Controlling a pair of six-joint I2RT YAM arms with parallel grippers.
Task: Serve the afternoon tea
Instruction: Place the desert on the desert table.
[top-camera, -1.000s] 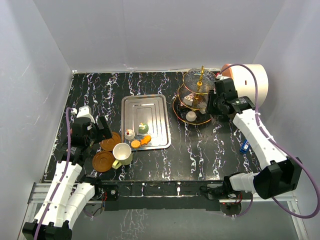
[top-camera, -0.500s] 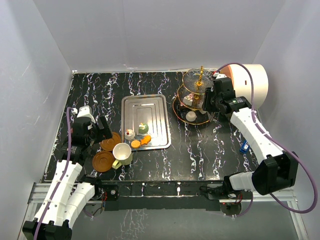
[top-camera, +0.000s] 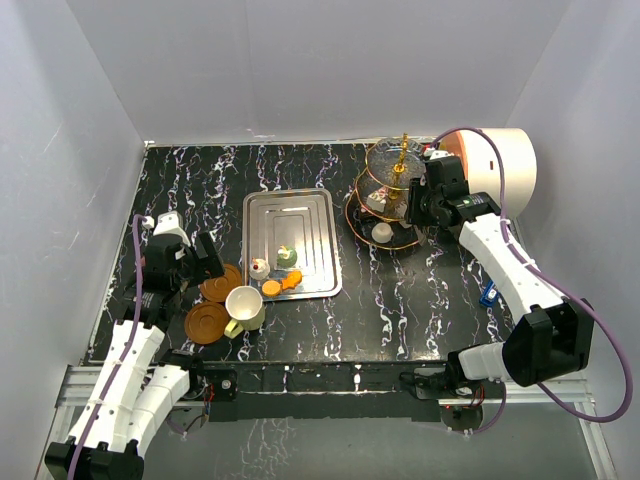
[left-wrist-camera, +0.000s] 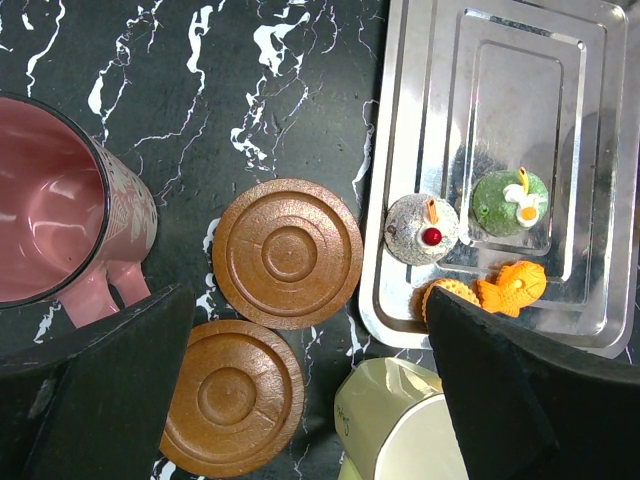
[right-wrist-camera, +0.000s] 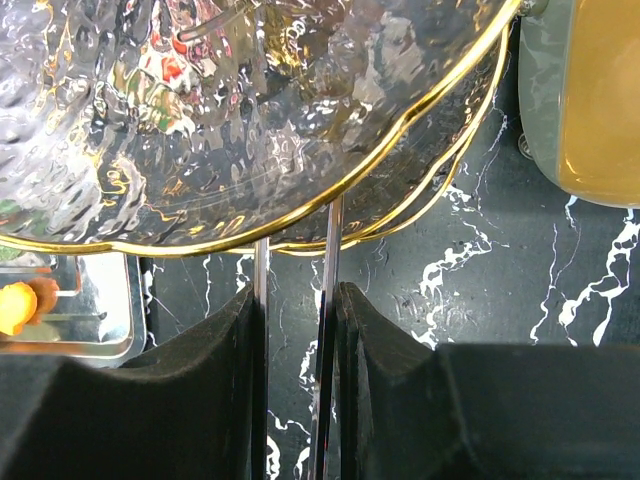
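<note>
The tabletop (top-camera: 200, 190) is black with white marble veining. The tray (left-wrist-camera: 600, 150) is plain silver. One saucer (left-wrist-camera: 288, 253) and the other saucer (left-wrist-camera: 232, 397) are brown with ringed grooves. The pink cup (left-wrist-camera: 50, 215) has a pale pattern outside; the second cup (left-wrist-camera: 400, 425) is cream. The domed cake (left-wrist-camera: 420, 230) is whitish with a red cherry, the green cake (left-wrist-camera: 508, 200) has a white and yellow topping, and the fish-shaped cake (left-wrist-camera: 510, 285) is orange. The stand (right-wrist-camera: 200, 120) is clear dimpled glass rimmed in gold. The cylinder (top-camera: 505, 170) is white with an orange end. The left fingers (left-wrist-camera: 110, 400) and right fingers (right-wrist-camera: 200, 400) are black; the tongs (right-wrist-camera: 328, 300) are silver.
</note>
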